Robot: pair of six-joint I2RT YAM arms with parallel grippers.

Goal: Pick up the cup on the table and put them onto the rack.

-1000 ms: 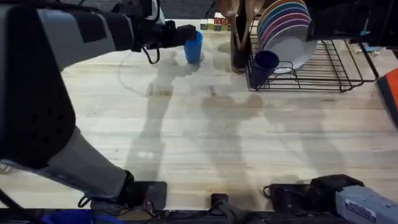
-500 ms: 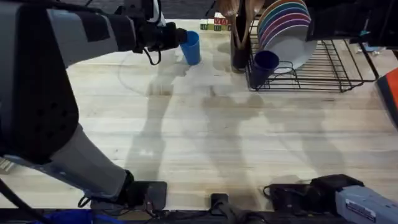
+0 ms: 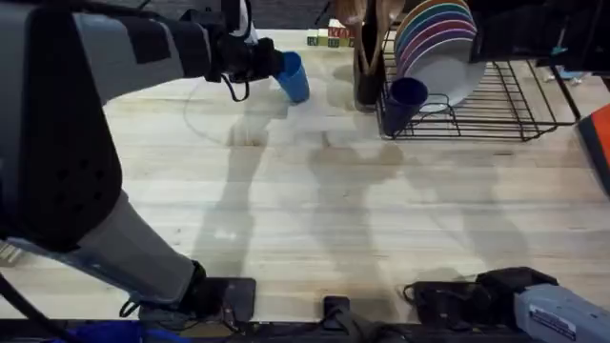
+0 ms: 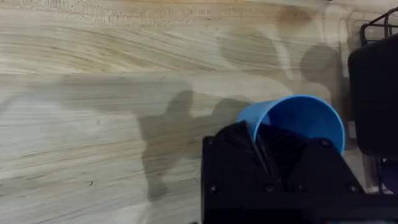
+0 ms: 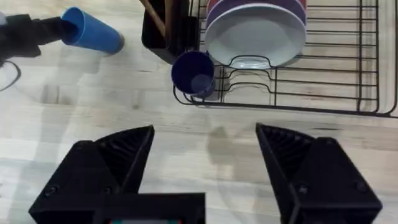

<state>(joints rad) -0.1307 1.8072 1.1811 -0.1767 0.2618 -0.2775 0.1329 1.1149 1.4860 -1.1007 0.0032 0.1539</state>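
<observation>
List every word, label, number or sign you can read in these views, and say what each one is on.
No text can be read.
Small blocks at the far table edge behind the rack: red marks, too blurred to read.
Light blue cup, dark blue cup, plates: plain, no lettering visible.

The cup [image 3: 293,77] is light blue; another cup [image 3: 406,96] is dark blue. The rack [image 3: 505,105] is black wire, the table [image 3: 315,210] pale wood grain.
</observation>
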